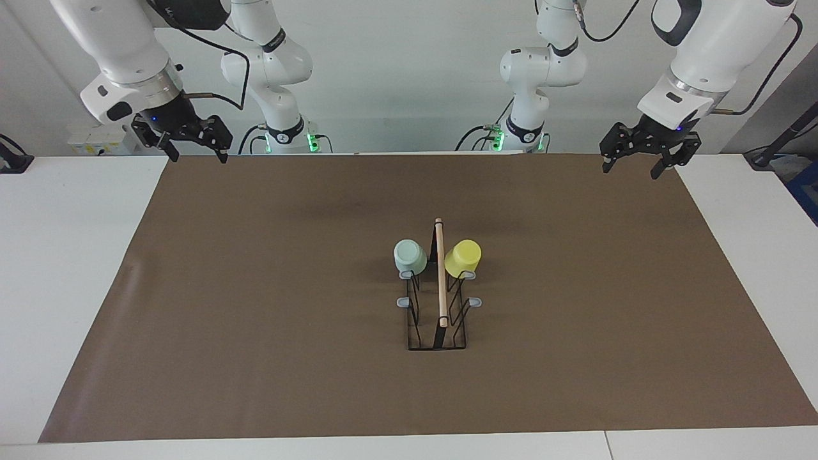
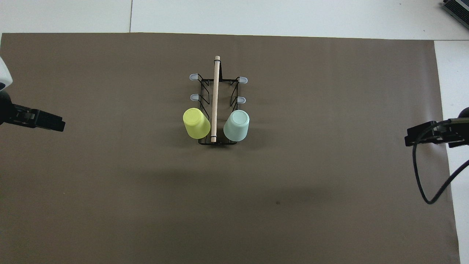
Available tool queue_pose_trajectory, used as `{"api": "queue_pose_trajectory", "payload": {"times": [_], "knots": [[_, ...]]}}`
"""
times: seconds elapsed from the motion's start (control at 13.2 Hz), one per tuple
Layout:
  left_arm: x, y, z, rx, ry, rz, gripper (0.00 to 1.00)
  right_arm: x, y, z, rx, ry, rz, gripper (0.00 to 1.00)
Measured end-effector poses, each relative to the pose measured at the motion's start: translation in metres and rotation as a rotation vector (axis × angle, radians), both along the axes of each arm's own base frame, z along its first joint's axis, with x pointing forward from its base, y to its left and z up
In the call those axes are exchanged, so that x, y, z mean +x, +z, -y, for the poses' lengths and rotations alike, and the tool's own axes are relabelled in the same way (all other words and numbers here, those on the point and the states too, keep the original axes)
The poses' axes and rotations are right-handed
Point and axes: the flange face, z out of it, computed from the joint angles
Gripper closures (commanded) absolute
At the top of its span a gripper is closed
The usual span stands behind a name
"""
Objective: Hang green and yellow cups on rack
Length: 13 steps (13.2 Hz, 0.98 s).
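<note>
The black wire rack [image 1: 441, 287] [image 2: 215, 95] with a wooden rod on top stands at the middle of the brown mat. The green cup [image 1: 409, 257] [image 2: 236, 125] hangs upside down on the prong nearest the robots, on the right arm's side. The yellow cup [image 1: 463, 257] [image 2: 196, 123] hangs the same way on the left arm's side. My right gripper [image 1: 198, 155] [image 2: 421, 134] is open and empty above the mat's edge at its own end. My left gripper [image 1: 631, 169] [image 2: 44, 121] is open and empty over the mat's edge at the left arm's end. Both are well away from the rack.
The brown mat [image 1: 255, 306] covers most of the white table [image 1: 64, 255]. Bare grey-tipped prongs [image 1: 404, 301] stick out of the rack farther from the robots than the cups. A black cable [image 2: 421, 183] loops down from the right arm's wrist.
</note>
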Motion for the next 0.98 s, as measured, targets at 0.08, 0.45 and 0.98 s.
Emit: {"api": "queue_pose_trajectory", "payload": {"times": [0.08,0.45,0.98], "knots": [[-0.0005,-0.0006,0.0009,0.000,-0.001,-0.001,0.00,0.0001,0.0000,-0.0013,0.000,0.002,0.000,0.00],[-0.0008,-0.0019,0.0006,0.002,0.000,-0.004,0.00,0.0001,0.0000,-0.0015,-0.001,0.003,0.000,0.00],[-0.0024,-0.0003,0.0035,0.012,0.094,-0.002,0.00,0.0000,0.0000,-0.0015,-0.001,0.003,0.000,0.00]]}}
